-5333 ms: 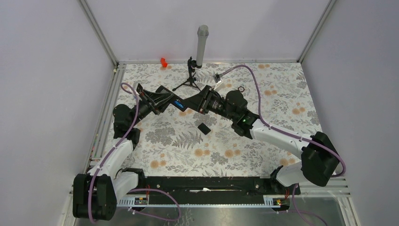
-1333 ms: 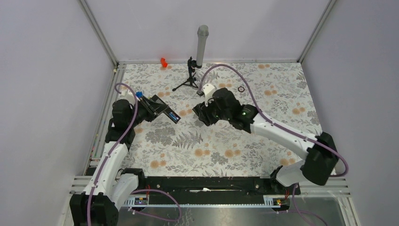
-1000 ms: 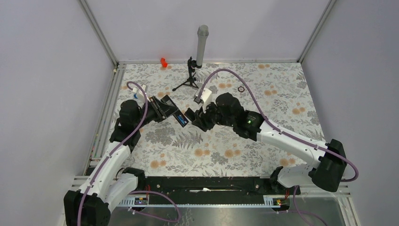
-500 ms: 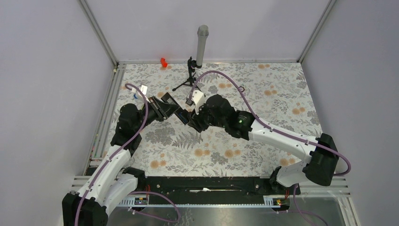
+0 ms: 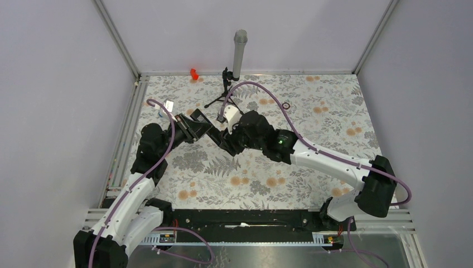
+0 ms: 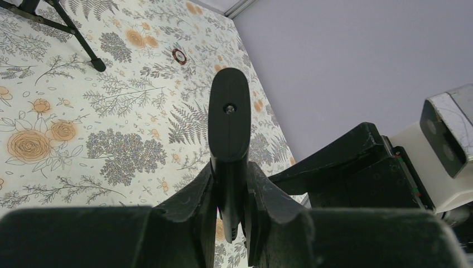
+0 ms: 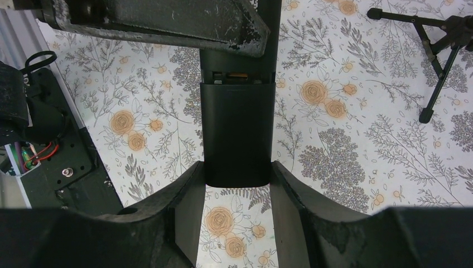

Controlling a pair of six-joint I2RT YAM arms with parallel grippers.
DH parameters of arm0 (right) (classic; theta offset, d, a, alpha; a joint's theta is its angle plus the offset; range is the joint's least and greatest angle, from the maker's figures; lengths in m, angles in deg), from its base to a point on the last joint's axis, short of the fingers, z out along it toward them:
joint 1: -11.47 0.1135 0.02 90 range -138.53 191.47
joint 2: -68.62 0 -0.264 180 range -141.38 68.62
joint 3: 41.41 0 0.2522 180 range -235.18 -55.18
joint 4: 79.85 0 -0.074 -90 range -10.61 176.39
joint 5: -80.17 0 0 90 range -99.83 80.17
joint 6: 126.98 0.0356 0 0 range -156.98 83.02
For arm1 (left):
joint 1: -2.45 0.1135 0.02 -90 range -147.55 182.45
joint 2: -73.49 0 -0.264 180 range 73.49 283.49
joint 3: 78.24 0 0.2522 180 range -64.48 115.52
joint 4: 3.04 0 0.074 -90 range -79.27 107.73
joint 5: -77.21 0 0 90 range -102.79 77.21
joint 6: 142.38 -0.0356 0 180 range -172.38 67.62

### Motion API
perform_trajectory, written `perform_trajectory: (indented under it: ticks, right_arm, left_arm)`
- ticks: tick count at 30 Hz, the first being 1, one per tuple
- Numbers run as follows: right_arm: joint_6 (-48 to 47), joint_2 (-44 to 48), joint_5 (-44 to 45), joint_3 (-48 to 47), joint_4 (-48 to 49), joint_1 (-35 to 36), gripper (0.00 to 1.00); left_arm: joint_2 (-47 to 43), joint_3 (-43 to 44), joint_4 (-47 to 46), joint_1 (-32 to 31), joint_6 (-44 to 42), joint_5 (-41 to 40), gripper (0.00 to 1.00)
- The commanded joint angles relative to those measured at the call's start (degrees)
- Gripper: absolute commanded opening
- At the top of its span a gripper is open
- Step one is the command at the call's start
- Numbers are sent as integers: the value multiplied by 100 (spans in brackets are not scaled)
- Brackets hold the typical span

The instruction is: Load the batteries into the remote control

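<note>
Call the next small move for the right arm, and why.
Probably slide the back cover slightly further along the remote control until it seats. In the right wrist view the right gripper holds the cover lined up on the remote, but a narrow gap of open compartment shows at its leading edge. The left gripper clamps the remote, bracing it.

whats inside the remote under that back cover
Right wrist view: a thin gap above the cover shows a sliver of the compartment in the remote, with a brassy glint. The cover hides the rest, so no batteries can be seen.
</note>
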Motion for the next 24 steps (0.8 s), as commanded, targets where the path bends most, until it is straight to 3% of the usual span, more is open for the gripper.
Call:
perform_trajectory:
  ticks: [1, 13, 24]
  right_arm:
    - [60, -72, 123, -293, -10, 68, 38]
    - [332, -292, 67, -528, -194, 69, 38]
    - [126, -463, -70, -661, -523, 91, 38]
  left_arm:
    - [-143, -30, -516, -35, -4, -45, 0]
    - [-174, -153, -805, -66, -26, 120, 0]
    - [-152, 31, -522, -70, 44, 4, 0]
